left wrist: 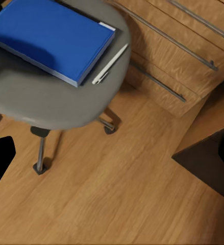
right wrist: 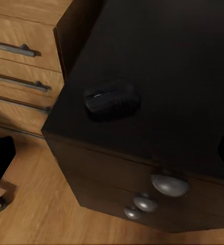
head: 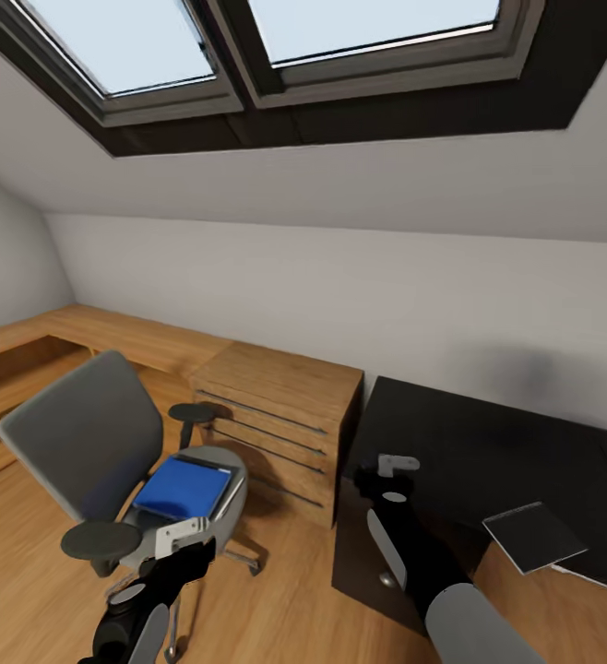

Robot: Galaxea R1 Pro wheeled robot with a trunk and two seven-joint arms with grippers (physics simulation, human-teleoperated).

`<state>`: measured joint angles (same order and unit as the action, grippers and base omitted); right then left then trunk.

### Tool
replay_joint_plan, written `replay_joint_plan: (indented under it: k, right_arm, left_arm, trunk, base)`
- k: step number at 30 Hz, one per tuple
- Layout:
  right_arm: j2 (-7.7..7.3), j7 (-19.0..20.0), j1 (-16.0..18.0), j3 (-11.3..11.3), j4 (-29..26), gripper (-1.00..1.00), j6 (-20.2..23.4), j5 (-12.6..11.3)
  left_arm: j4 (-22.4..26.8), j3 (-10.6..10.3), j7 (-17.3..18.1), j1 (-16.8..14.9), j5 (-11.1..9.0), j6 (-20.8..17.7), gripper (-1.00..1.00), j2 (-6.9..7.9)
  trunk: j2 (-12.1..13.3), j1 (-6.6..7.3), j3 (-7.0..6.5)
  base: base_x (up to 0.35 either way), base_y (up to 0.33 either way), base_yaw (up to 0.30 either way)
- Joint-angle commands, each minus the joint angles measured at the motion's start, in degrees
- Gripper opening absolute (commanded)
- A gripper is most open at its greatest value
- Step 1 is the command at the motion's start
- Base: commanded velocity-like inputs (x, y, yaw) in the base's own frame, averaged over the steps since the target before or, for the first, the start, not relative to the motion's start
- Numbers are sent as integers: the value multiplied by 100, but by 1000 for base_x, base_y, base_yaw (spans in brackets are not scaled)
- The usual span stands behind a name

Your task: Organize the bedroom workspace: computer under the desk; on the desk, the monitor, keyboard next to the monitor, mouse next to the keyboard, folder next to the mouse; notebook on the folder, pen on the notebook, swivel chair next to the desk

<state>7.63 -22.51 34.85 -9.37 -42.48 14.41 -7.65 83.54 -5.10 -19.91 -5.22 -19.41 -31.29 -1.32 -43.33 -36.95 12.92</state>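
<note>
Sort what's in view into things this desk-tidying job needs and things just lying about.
Job:
- folder, on the swivel chair
- pen, beside the folder
- mouse, on the desk
- notebook

Lying about:
- wooden drawer cabinet
- roof windows

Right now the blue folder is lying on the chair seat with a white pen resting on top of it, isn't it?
Not quite. The blue folder does lie on the chair seat, but the white pen rests on the seat beside the folder, not on top of it. The left wrist view shows this.
</note>
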Motion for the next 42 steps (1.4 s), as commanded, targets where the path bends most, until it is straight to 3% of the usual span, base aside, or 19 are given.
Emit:
replay_joint_plan:
  k: [1,10,18,25,31,35,42]
  right_arm:
    - [-6,-48,4,-29,-8,100,21,-57]
    - [-30,-27,-2,-38,25,100,-4,-27]
    - [-76,-23,-2,-37,33,100,-4,-33]
    - [-167,-17,3,-11,350,100,43,-51]
    - [-266,-14,17,0,578,100,67,-69]
    - [-327,-2,213,27,1196,100,69,-92]
    - [-333,6,279,39,1311,100,252,-96]
  left_arm:
    - [9,-8,-50,-5,-61,-13,100,1]
    - [21,-38,-39,-5,-63,-8,100,0]
    - [30,-215,-39,-5,-63,-8,100,0]
    - [147,-224,-30,-5,-63,-8,100,8]
    - [344,-218,-23,-5,-69,-22,100,9]
    - [741,-203,-21,-5,-102,-41,100,4]
    - [790,-202,-21,-5,-106,-39,100,0]
  trunk:
    - [-6,-5,9]
    - [-6,-5,9]
    - [-6,-5,9]
    - [-6,-5,9]
    - [-6,-5,9]
    - [-6,-5,9]
    - [-167,-93,81]
  base:
    - [334,0,70]
    - [333,0,18]
    - [333,0,0]
    - [262,0,0]
    - [96,0,0]
    - [8,0,0]
    - [1,0,0]
